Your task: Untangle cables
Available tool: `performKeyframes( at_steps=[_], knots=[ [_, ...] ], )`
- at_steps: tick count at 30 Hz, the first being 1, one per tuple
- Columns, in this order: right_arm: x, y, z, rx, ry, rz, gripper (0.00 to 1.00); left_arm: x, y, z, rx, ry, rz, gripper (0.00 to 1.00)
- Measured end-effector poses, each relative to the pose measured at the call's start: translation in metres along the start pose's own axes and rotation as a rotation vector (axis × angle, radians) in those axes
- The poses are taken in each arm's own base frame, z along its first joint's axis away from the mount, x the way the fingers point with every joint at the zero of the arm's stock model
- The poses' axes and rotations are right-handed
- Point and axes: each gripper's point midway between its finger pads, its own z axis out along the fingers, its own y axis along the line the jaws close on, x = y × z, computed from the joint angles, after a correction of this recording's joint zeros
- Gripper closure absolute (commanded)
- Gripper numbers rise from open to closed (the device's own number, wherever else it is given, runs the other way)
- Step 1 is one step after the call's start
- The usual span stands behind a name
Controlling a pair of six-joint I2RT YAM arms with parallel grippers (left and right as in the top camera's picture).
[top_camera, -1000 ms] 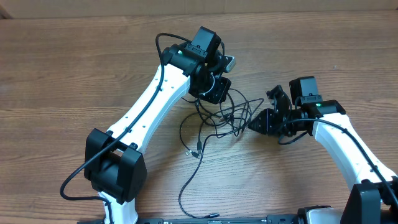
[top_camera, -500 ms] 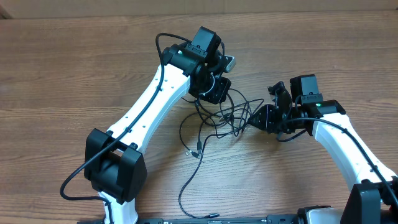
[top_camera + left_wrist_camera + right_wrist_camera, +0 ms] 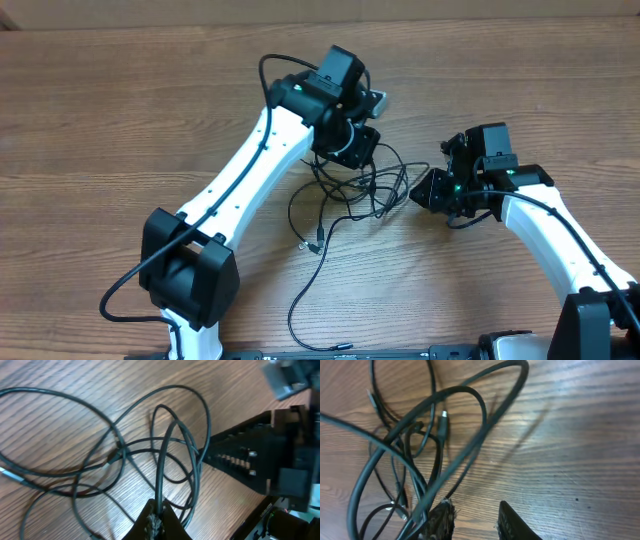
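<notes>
Thin glossy black cables (image 3: pixel 360 190) in loose round loops on the wood-grain table (image 3: pixel 120 120) between both grippers, one tail trailing toward the near edge. Left gripper (image 3: pixel 156 519) pinches strands; right gripper (image 3: pixel 472 520) jaws slightly apart.

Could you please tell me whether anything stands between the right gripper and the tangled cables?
Nothing visible does. The right gripper, jaws open, sits at the edge of the cables over bare table, with one strand right beside it. The left gripper pinches a strand on the tangle's other side.
</notes>
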Motion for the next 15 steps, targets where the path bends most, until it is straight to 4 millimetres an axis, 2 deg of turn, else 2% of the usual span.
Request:
performKeyframes(
  at_steps=[4, 8, 11, 15],
  knots=[
    [0.0, -0.002, 0.001, 0.011, 0.001, 0.009, 0.73, 0.003, -0.013, 0.007, -0.019, 0.007, 0.04, 0.91],
    [0.001, -0.003, 0.001, 0.013, 0.001, 0.013, 0.73, 0.005, -0.015, 0.01, -0.039, 0.01, 0.051, 0.67],
    [0.001, -0.001, 0.001, 0.001, 0.006, 0.013, 0.73, 0.004, -0.01, 0.009, -0.073, 0.005, 0.054, 0.49],
    [0.002, 0.018, 0.0, -0.104, 0.018, -0.026, 0.72, 0.003, -0.002, 0.009, -0.121, 0.002, 0.049, 0.41]
  ],
)
